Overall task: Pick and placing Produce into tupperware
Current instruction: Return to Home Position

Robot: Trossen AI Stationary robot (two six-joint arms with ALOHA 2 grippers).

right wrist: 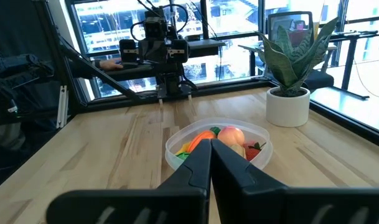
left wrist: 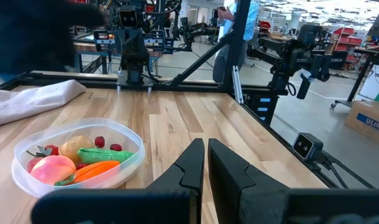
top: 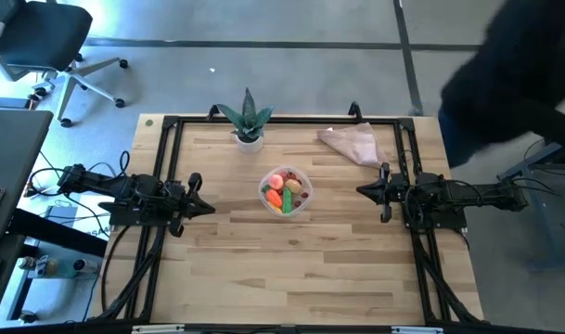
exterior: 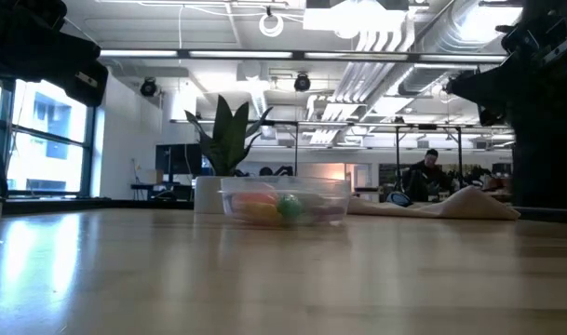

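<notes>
The clear round tupperware [top: 286, 192] stands at the table's middle, its base on the wood. Inside lies the produce [left wrist: 77, 160]: an orange carrot, a green cucumber, a pink-orange peach, a beige potato and small red berries. My left gripper [top: 208, 208] waits shut at the table's left side, level, pointing toward the tupperware. My right gripper [top: 362, 191] waits shut at the right side, also level and aimed at the tupperware [right wrist: 218, 145]. Neither holds anything.
A spiky green plant in a white pot [top: 249, 122] stands at the far edge, left of centre. A pinkish-beige cloth [top: 353, 144] lies at the far right. A dark-clothed person [top: 514, 83] stands beyond the table's far right corner. Bare wood lies toward the near edge.
</notes>
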